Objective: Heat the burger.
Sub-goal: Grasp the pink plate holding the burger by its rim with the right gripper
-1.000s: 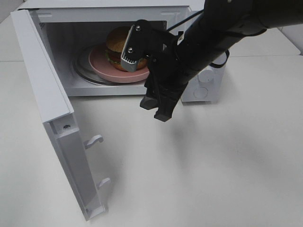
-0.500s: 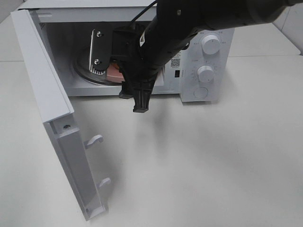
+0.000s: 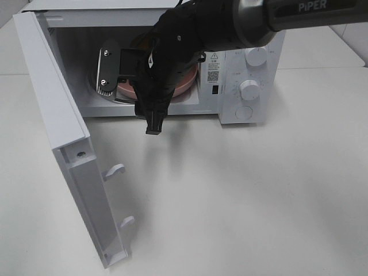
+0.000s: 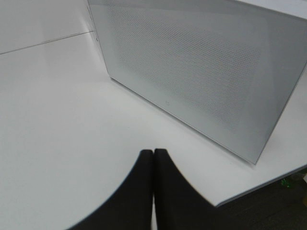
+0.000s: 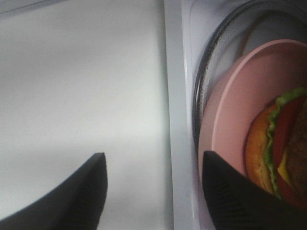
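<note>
Right wrist view: right jaws (image 5: 152, 165) released and empty, straddling the microwave's front sill (image 5: 175, 120). Just beyond the inner jaw lies the pink plate (image 5: 230, 110) on the glass turntable (image 5: 211, 72). The burger (image 5: 280, 143) rests on it inside the cavity, clear of both jaws. It is round, with no long axis. Left jaws (image 4: 153, 163) are clenched on nothing, facing a perforated panel (image 4: 201, 72), apparently the open door's outer face. That arm is judged nearer for closing. Legible: "PiPER" on the right arm (image 3: 313, 7). The microwave label (image 3: 214, 73) is unreadable.

Right arm (image 3: 190, 34) swung left across the microwave (image 3: 247, 86) mouth; fingers (image 3: 107, 72) seemingly parted wider.
</note>
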### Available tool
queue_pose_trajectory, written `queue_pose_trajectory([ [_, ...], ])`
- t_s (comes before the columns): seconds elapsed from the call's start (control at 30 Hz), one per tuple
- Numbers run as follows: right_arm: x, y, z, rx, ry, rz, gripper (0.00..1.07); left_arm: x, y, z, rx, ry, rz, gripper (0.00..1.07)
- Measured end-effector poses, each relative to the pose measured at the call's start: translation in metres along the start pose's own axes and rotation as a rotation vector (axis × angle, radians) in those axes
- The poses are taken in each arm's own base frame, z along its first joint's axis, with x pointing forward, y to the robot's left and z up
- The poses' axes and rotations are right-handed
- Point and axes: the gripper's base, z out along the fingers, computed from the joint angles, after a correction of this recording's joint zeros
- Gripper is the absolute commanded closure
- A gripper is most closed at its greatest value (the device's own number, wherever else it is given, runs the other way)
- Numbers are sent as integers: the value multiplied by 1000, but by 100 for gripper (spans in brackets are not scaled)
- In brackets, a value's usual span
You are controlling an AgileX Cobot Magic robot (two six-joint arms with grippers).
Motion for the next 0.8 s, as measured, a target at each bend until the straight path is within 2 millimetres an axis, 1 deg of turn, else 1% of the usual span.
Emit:
queue_pose_trajectory([
  [0.1,0,1,9,-7,7,-1,49,0,0,0,0,0,0,106],
  [0.2,-1,0,10,-5,6,-1,49,0,0,0,0,0,0,106],
  [0.8,4,-4,11,42,57,-23,49,0,0,0,0,0,0,106],
])
